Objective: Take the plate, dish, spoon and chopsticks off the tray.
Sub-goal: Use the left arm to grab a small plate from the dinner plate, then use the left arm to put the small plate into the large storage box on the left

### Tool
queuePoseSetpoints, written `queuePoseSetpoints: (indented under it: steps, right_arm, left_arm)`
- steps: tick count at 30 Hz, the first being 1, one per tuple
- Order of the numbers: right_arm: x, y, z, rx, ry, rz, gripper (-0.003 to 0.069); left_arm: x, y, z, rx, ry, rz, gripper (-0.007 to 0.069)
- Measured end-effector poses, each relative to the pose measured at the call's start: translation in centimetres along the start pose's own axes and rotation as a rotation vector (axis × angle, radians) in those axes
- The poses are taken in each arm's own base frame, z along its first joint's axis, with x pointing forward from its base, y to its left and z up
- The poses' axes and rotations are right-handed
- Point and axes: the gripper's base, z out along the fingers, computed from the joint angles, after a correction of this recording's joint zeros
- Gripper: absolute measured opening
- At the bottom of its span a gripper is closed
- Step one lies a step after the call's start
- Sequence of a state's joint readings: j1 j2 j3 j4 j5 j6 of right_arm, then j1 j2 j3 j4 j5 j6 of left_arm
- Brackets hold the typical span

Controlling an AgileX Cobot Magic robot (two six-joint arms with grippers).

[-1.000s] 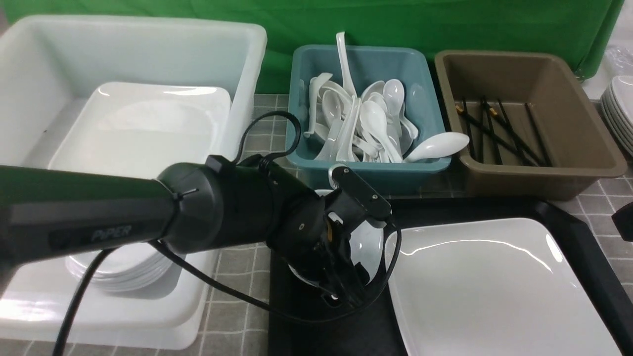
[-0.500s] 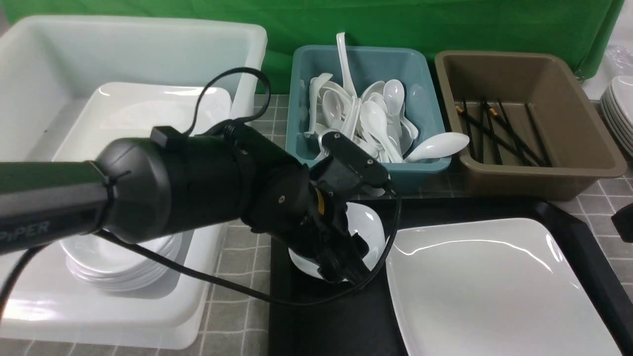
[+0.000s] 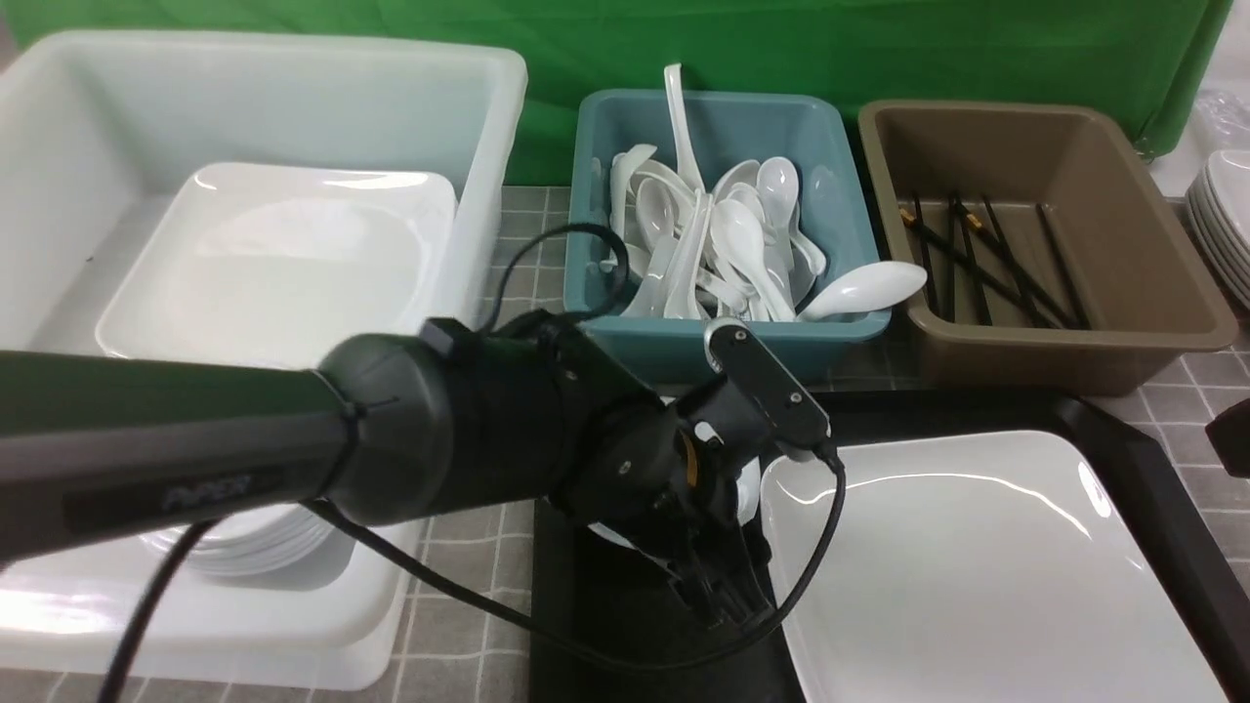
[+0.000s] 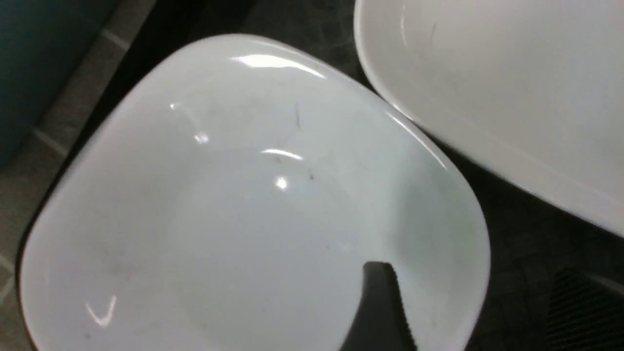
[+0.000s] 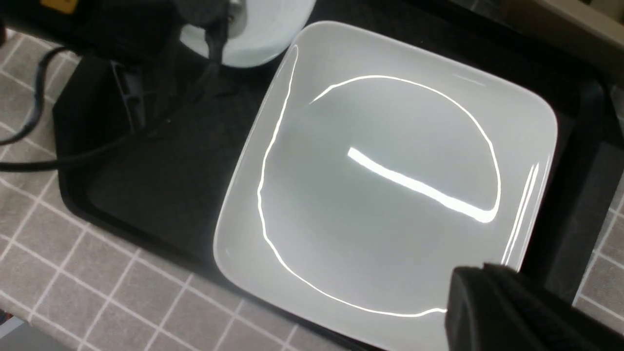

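The small white dish [image 4: 243,195] sits at the left end of the black tray [image 3: 1123,430], mostly hidden by my left arm in the front view, with a sliver of the dish [image 3: 750,493] showing. My left gripper [image 3: 728,605] points down at it, open. In the left wrist view one finger [image 4: 380,302] is over the dish's inside and the other [image 4: 580,312] is outside its rim, over the tray. The big white plate [image 3: 977,566] fills the tray's right part. My right gripper [image 5: 468,282] hangs shut over the plate's [image 5: 380,170] edge, holding nothing. No spoon or chopsticks show on the tray.
A large white bin [image 3: 488,117] on the left holds a square plate and stacked dishes [image 3: 244,552]. Behind the tray, a teal tub [image 3: 840,332] holds several spoons and a brown tub [image 3: 1074,342] holds chopsticks. More plates [image 3: 1226,225] are stacked at far right.
My left arm rose briefly, then came down further right, nearer the plate, with its jaws astride the dish's rim and a little narrower. The right arm has not moved.
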State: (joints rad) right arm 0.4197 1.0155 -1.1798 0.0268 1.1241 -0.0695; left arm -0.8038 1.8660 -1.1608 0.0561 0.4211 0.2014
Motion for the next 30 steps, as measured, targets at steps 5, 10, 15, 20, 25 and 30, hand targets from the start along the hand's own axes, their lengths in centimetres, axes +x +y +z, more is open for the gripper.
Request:
queuePoseSetpoints:
  steps: [5,10,15,20,25,30]
  right_arm:
    - [0.0,0.0,0.0,0.000,0.000,0.000,0.0038]
    - [0.0,0.0,0.0,0.000,0.000,0.000,0.0038]
    - [0.0,0.0,0.0,0.000,0.000,0.000,0.0038]
    - [0.0,0.0,0.0,0.000,0.001,-0.001,0.0038]
    - [0.0,0.0,0.0,-0.003,0.002,0.000,0.0038]
    - [0.0,0.3,0.1,-0.038,-0.002,0.011,0.0038]
  left_arm:
    - [0.3,0.2,1.2,-0.033,0.008,0.064,0.0430]
    - [0.7,0.4,2.4,-0.062,0.034,0.084,0.0426]
    - [0.8,0.4,2.5,-0.065,0.034,0.052,0.0349]
    - [0.4,0.5,2.2,-0.073,0.026,0.077,0.0150]
    - [-0.1,0.5,0.4,-0.065,0.016,0.026,0.0116]
    - [-0.9,0.8,-3.7,-0.072,-0.042,-0.044,0.0038]
